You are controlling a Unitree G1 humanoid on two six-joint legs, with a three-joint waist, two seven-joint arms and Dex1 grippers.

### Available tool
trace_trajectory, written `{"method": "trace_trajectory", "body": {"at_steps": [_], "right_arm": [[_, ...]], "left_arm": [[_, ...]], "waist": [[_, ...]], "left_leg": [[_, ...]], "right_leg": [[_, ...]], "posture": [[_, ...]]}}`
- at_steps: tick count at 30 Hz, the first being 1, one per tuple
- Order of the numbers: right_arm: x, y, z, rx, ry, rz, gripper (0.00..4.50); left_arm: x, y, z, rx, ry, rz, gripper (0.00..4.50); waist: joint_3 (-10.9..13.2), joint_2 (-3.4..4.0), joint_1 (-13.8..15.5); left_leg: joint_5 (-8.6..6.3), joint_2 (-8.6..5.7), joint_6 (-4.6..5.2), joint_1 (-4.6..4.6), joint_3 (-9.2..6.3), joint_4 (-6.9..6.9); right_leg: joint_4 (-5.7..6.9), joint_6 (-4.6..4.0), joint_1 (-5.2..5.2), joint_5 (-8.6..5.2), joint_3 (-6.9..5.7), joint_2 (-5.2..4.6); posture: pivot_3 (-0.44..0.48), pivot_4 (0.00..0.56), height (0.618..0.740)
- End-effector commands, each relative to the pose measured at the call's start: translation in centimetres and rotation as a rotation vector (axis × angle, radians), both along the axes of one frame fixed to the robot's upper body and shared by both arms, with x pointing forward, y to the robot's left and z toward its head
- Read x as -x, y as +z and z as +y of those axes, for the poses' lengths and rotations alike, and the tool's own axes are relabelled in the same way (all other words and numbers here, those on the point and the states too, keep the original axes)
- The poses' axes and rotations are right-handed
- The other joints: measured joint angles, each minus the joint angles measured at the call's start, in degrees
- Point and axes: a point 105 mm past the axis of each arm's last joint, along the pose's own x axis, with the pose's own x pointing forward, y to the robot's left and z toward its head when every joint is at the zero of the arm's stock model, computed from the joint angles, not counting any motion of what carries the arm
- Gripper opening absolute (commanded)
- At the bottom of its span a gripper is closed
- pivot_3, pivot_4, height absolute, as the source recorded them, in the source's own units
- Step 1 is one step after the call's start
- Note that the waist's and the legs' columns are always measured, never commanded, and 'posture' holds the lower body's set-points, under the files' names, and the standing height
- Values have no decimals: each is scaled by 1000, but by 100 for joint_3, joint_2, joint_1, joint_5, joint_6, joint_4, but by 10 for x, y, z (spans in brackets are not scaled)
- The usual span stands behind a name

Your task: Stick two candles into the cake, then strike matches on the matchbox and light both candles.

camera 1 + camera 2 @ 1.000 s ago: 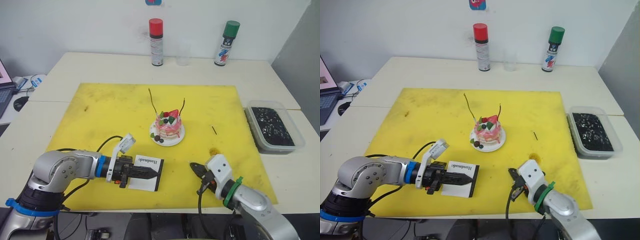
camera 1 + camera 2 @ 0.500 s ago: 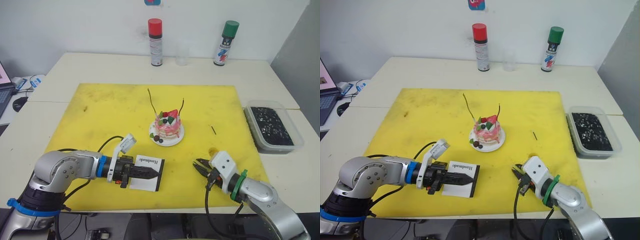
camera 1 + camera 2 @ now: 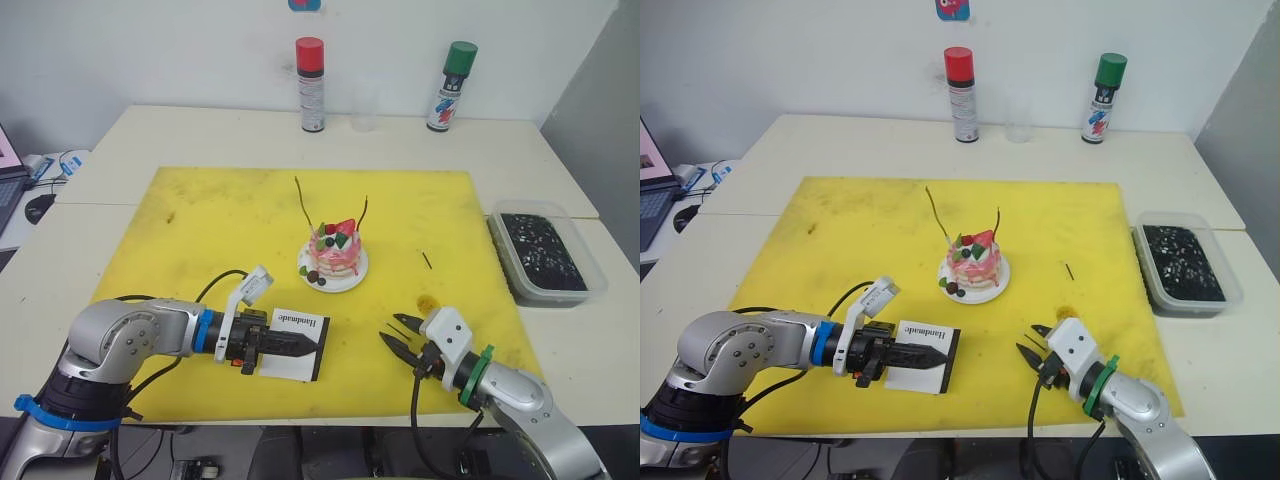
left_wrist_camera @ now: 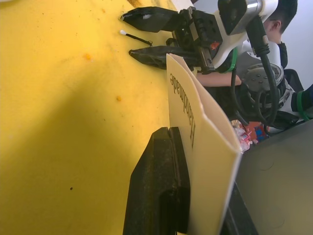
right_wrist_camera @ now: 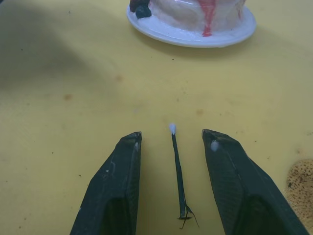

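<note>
The left hand [image 3: 300, 346] is grasping the white matchbox [image 3: 296, 347], at about 7 o'clock from the cake [image 3: 335, 254]. The right hand [image 5: 172, 142] is released, with a match [image 5: 178, 174] lying between its fingers on the yellow mat [image 3: 200, 230].

Pink cake [image 3: 335, 250] on a yellow mat [image 3: 220, 230], white black-lettered matchbox [image 3: 297, 345], and a dark, seemingly white-tipped match [image 5: 178, 171].

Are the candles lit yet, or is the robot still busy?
Not lit. Both candles already stand in the cake. The left gripper holds the matchbox; the right gripper's jaws are open around a match on the mat. Left: grasping, striking, lighting both.
</note>
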Motion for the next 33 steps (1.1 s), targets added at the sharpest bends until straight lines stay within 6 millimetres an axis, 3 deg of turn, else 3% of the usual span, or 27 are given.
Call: {"method": "trace_trajectory", "body": {"at_steps": [1, 10, 13, 17, 27, 30, 33], "right_arm": [[0, 2, -2, -27, -3, -24, 2025], [-3, -3, -5, -42, -25, -26, 2025], [-2, -4, -5, -44, -25, -21, 1443], [-1, -6, -5, -41, -26, -14, 91], [-3, 5, -6, -68, -30, -41, 37], [-5, 19, -7, -93, -19, -63, 37], [-4, 50, -3, -124, 45, -110, 37]], "left_arm": [[3, 8, -5, 16, -37, -26, 0], [3, 10, -5, 15, -40, -26, 0], [3, 10, -5, 16, -43, -25, 0], [3, 11, -5, 17, -45, -22, 0], [-1, 12, -6, 29, -29, -19, 0], [-4, 14, -9, 48, -23, -14, 0], [-12, 18, -14, 86, -7, -8, 0]], "waist": [[0, 0, 0], [0, 0, 1], [0, 0, 1], [0, 0, 1], [0, 0, 2], [0, 0, 2], [1, 1, 4]], "left_leg": [[0, 0, 0, 0, 0, 0], [0, 0, 0, 1, 0, 2], [0, 0, 0, 2, -1, 5], [0, 0, 0, 2, -1, 8], [0, -1, 0, 3, -1, 9], [0, -1, 0, 3, -1, 11], [1, -3, 0, 3, 1, 21]], "right_leg": [[0, 0, 0, 0, 0, 0], [4, 0, 1, 1, 0, 0], [8, 1, 1, 1, 0, 0], [14, 0, 1, 1, 0, 0], [17, 0, 0, 0, 0, 0], [20, 0, 0, 0, 1, 0], [34, 0, -1, 0, 3, 0]], "posture": [[0, 150, 740], [0, 150, 740], [0, 150, 740], [0, 150, 740], [0, 150, 740], [0, 150, 740], [0, 150, 740]]}}
